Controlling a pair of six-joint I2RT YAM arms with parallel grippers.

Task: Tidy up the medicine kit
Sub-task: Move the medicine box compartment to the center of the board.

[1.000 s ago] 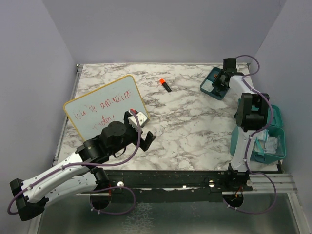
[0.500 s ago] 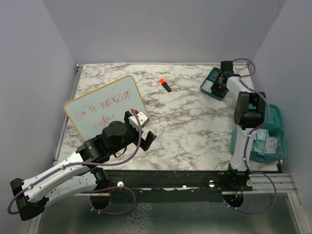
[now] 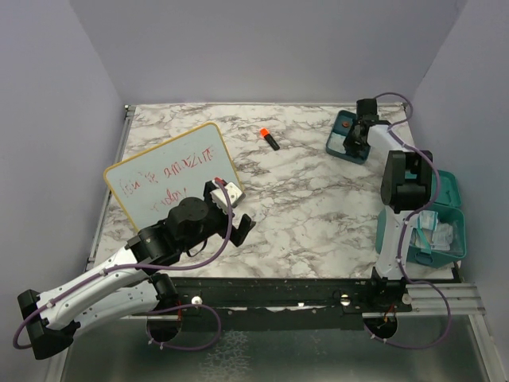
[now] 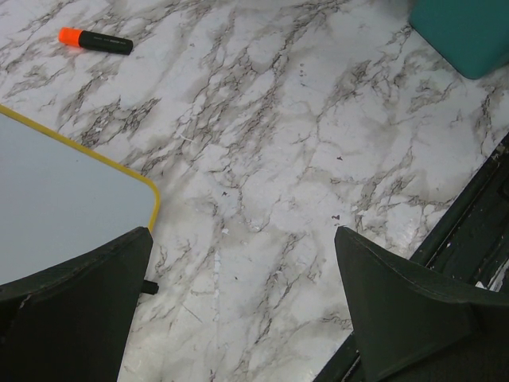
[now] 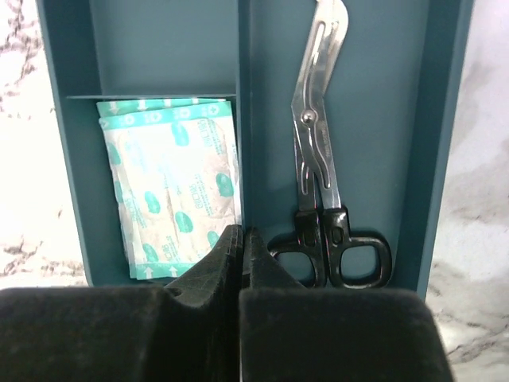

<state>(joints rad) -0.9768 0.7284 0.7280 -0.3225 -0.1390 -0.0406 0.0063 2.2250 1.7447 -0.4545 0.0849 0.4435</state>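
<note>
**Operator:** Directly under your right gripper [image 5: 242, 235] sits the tray insert [image 5: 159, 48]. What are the jaws doing?

**Spotter:** They are pressed together on the tray's middle divider, and they look to be pinching that thin wall. Bandage packets [image 5: 171, 183] lie in the compartment left of the fingers, and scissors [image 5: 318, 159] in the one to the right.

**Operator:** Which way does the tray run?

**Spotter:** Its long axis runs straight ahead of the fingers, along the divider. The open case [image 3: 451, 191] lies behind the gripper, back beside that arm's base. I'd judge your next move is to drag the tray left and back toward the middle of the table.

**Operator:** And the left gripper [image 4: 242, 239]?

**Spotter:** It is spread wide, holding nothing, well apart from tray and case. Your right arm is the nearer one.
</note>
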